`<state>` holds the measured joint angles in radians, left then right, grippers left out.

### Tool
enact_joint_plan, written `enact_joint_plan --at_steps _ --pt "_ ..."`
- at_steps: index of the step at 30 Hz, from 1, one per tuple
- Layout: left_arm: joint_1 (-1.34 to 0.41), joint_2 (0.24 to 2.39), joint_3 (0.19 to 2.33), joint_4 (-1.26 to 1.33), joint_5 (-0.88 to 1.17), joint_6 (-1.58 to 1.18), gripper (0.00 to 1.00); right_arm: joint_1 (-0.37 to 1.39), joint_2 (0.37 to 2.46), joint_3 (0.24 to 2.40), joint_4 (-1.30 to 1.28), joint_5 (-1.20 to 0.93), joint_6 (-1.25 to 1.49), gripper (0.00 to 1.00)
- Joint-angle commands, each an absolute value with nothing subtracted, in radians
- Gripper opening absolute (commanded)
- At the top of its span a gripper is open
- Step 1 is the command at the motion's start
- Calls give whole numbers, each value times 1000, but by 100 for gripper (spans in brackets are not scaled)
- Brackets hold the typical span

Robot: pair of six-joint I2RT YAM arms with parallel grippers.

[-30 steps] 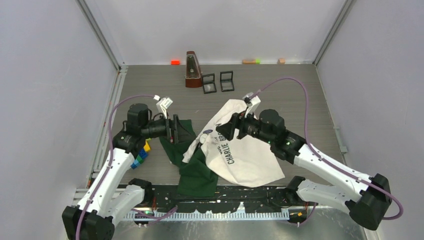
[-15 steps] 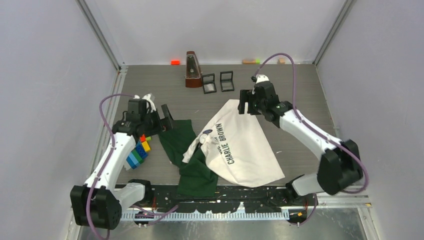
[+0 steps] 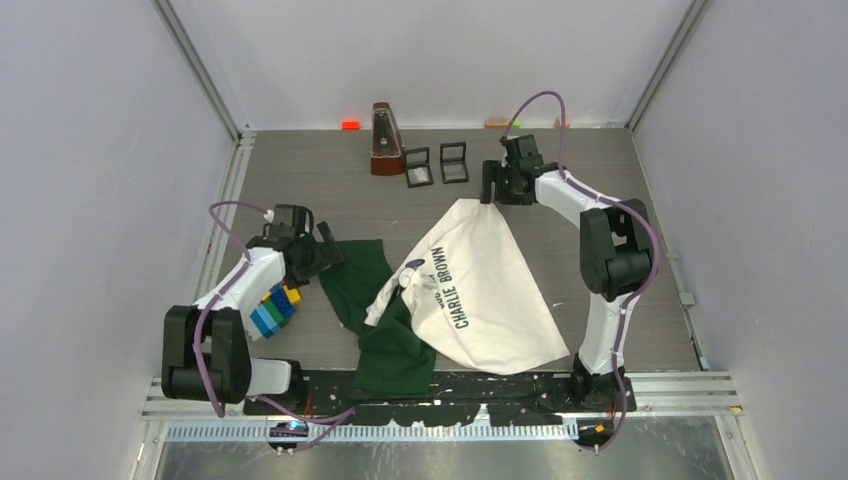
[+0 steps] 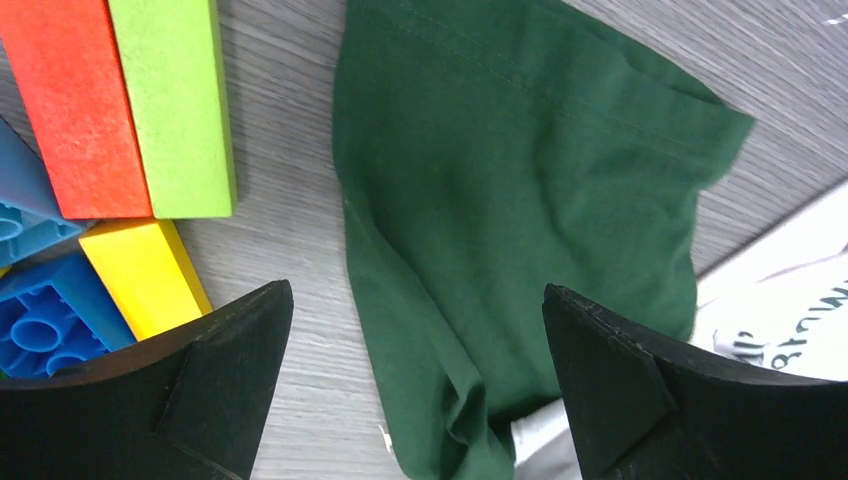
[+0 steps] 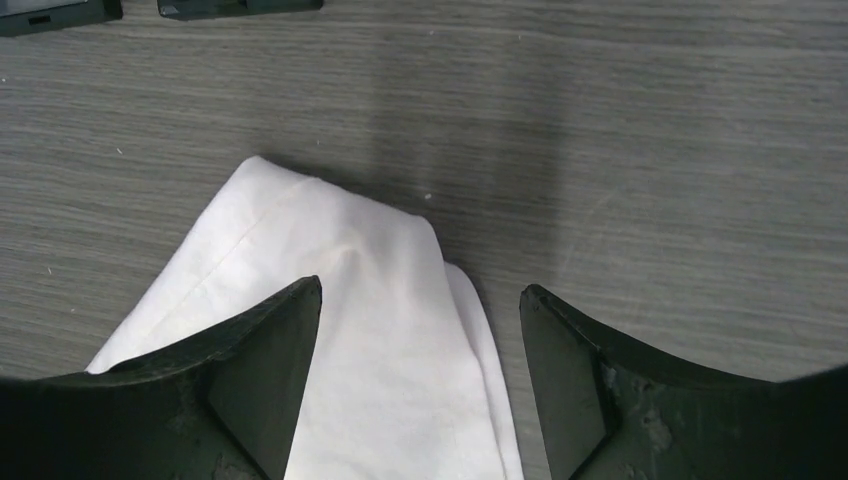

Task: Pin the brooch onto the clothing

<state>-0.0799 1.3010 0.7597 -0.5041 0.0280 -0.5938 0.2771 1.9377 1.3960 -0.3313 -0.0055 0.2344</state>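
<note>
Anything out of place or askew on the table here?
Yes: the T-shirt lies crumpled rather than flat, its white body folded over diagonally with a green sleeve bunched out on the left. Toy blocks sit right beside that sleeve.

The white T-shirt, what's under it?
Its dark green sleeve fabric pokes out beneath the white body, on the grey table. Anything else under the cloth is covered.

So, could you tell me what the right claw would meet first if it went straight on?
Probably the white corner of the T-shirt, which lies straight ahead of the open right claw; how far off is hard to judge.
</note>
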Motion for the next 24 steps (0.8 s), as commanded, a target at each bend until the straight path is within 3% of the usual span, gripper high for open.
enact_joint_plan --at_steps 1,5,14,18,21,23,24 --pt "-75 1335 774 -435 -64 -595 99 261 2003 1512 -355 -113 201 77" --pt "-75 1376 765 -416 -60 -594 98 261 2058 1561 -391 -143 199 76" --pt "-75 1453 763 -343 -5 -596 73 261 2125 1600 -435 -206 216 72" --pt "-75 1489 774 -334 -5 -595 68 261 2146 1599 -442 -205 227 70" --pt "-76 1509 775 -318 24 -591 53 261 2157 1601 -446 -220 231 64" --pt "-75 1521 773 -304 24 -589 32 261 2162 1610 -450 -234 236 49" --pt "-75 1525 773 -296 24 -588 21 261 2159 1611 -451 -238 238 35"
